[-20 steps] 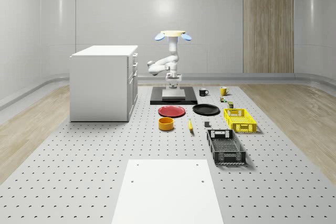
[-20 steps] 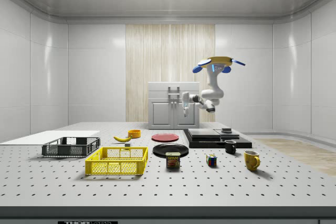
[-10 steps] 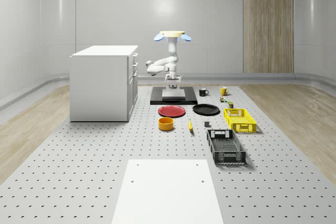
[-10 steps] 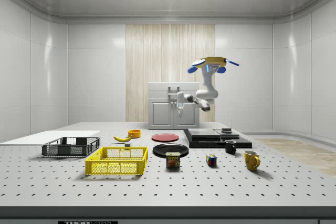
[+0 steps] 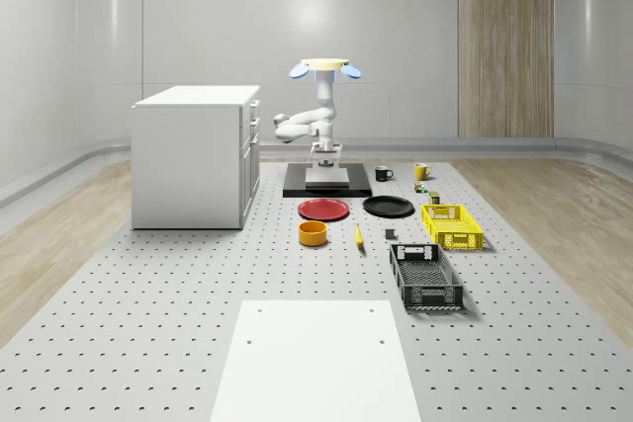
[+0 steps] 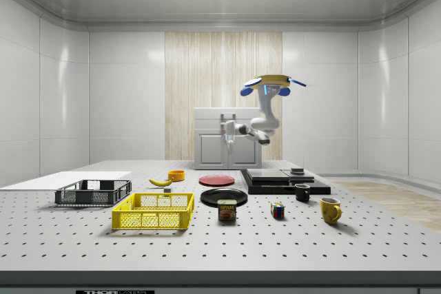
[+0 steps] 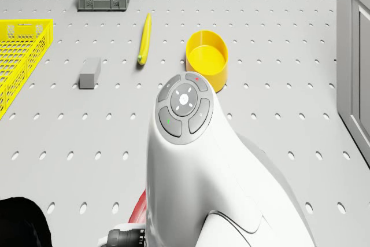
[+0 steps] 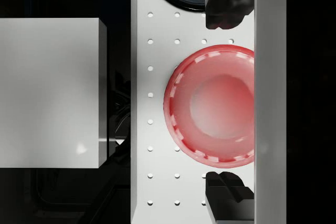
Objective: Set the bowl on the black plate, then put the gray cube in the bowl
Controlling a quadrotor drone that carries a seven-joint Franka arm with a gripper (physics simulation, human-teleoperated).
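Drone (image 6: 269, 83) hovers high over the red plate (image 5: 323, 210), gripper (image 8: 229, 103) spread wide and empty, apparently approaching the yellow bowl (image 5: 313, 233) at the whole-scene view's center; black plate (image 5: 388, 207) and gray cube (image 7: 89, 73) wait nearby.

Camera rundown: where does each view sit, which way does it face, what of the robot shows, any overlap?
Whole-scene view: off the robot, high, looking along the perforated table; the drone hovers above the black base.
Side view: off the robot, low at the table's side, drone and arm showing.
Drone view: on the drone, forward and down; white arm link before the yellow bowl and gray cube.
Wrist view: straight down between dark fingertips onto the red plate.
Shared: wrist and whole-scene views both show the red plate.
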